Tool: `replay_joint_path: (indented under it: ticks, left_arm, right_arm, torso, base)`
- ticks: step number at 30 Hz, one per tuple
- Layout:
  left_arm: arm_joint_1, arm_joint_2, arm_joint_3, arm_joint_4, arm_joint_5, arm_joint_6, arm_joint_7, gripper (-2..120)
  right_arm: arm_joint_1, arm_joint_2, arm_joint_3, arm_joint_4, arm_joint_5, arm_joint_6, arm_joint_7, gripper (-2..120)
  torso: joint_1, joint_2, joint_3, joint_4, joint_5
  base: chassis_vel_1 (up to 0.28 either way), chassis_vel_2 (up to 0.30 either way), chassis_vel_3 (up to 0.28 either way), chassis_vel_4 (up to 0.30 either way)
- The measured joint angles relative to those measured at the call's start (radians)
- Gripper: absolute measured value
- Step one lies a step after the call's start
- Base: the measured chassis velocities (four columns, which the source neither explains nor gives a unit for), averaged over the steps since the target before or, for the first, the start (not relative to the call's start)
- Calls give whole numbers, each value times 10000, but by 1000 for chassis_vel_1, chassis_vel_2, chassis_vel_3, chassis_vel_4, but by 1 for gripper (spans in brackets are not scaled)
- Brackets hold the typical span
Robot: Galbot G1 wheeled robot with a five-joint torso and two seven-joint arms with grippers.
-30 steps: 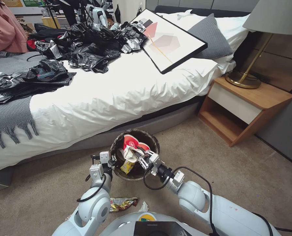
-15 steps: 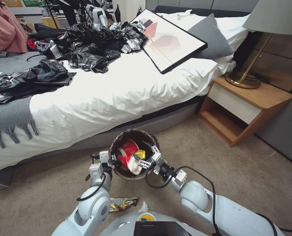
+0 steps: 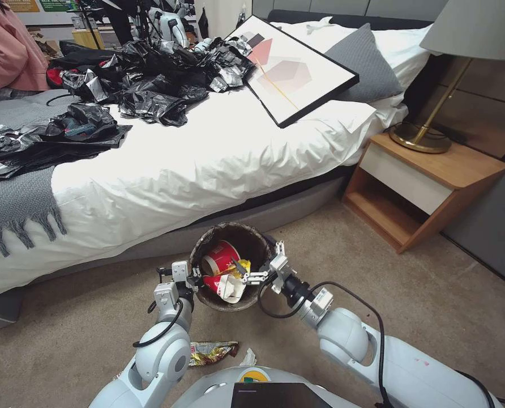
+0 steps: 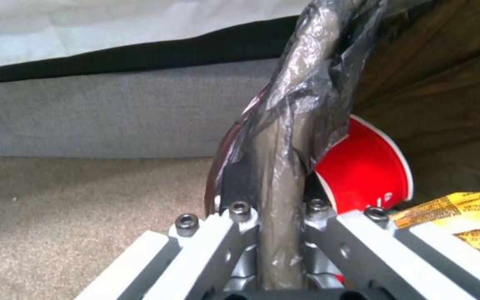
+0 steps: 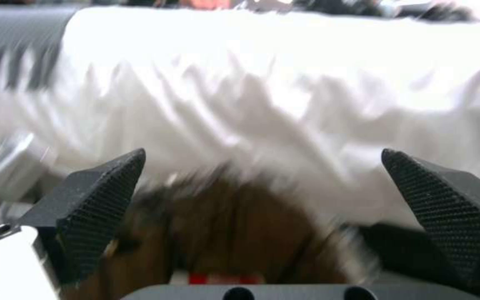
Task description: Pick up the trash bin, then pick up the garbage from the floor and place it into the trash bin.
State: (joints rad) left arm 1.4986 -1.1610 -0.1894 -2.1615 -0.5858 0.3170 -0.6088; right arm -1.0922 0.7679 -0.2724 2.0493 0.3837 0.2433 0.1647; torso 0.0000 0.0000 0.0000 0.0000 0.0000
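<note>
Beige carpet runs beside a white-sheeted bed (image 3: 218, 153), and I use the trash bin (image 3: 252, 241) as my landmark, raised off the floor just in front of the bed's grey base. I have the left gripper (image 3: 191, 277) clamped on the bin's near-left rim, jaws closed over the brown liner and wall; that pinch, I judge, is what holds the bin up with its mouth tipped toward me for dropping things in. Inside it lie a red-and-white paper cup (image 3: 221, 258) and other crumpled litter. At the bin's right rim I hold the right gripper (image 3: 262, 263), jaws spread wide and empty, forearm reaching in low from the near right. A gold foil wrapper (image 3: 210, 351) and a white tissue (image 3: 248, 358) lie on the carpet nearer me than the bin.
</note>
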Motion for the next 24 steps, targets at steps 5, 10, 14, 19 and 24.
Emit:
replay_joint_path:
  ticks: [5, 10, 14, 19, 24]
  left_arm:
    - [8, -15, -2, -12, 4, 0, -3, 0]
    - [58, -14, -52, -64, 46, -12, -3, 0]
    - [116, 3, -127, -110, 125, -34, 9, 0]
    - [197, 56, -273, -184, 176, -70, 21, 0]
    - [229, 93, -347, -209, 271, -115, 33, 0]
  right_arm:
    - [-123, -11, 665, 505, 277, -86, 245, 100]
    - [-339, 128, 2118, 1349, 796, -625, 1401, 100]
    - [-795, 478, 3520, 1588, 1040, -1235, 2383, 100]
    - [-1741, 1156, 5160, 1462, 938, -1824, 3243, 100]
    - [-2630, 1533, 6063, 1190, 404, -1730, 3298, 100]
  torso:
    - [0, 0, 0, 0, 0]
    - [0, 0, 0, 1, -1]
    - [0, 0, 0, 0, 0]
    - [0, 0, 0, 1, 0]
    - [0, 0, 0, -3, 0]
  base:
    - [0, 0, 0, 0]
    - [0, 0, 0, 0]
    - [0, 0, 0, 0]
    - [0, 0, 0, 0]
    - [0, 0, 0, 0]
